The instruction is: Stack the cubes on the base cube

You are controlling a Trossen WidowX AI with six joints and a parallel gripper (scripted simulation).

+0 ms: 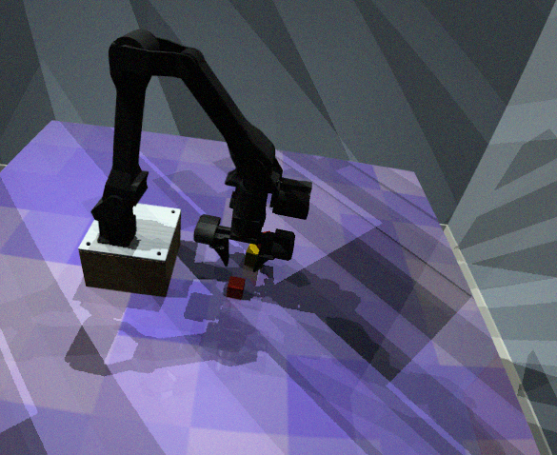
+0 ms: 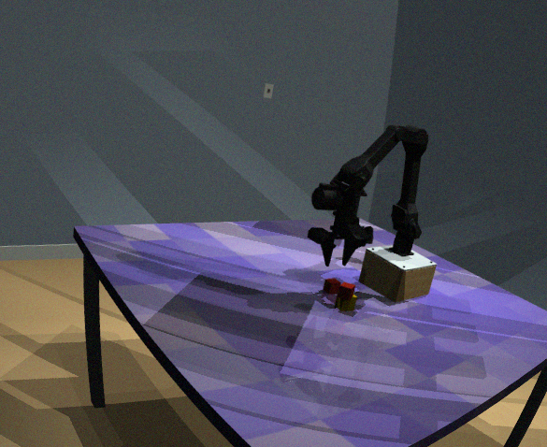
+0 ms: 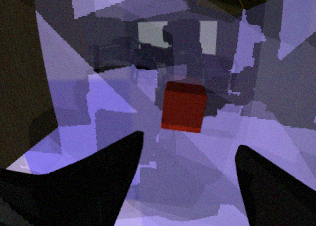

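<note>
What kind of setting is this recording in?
Probably a bare indoor test room: one dark-legged table with a purple patterned top, plain grey walls with a wall plate, a tan floor, and an arm on a box mount.

You see a matt black gripper (image 2: pixel 339 250) and plain matt cubes. The purple table (image 2: pixel 408 365) looks smooth, faintly glossy.

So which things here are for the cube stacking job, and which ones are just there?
For the job:
yellow cube, the base
red cube on it
red cube on the table
gripper, open and holding nothing

Just there:
box under the arm
table
wall plate
</note>
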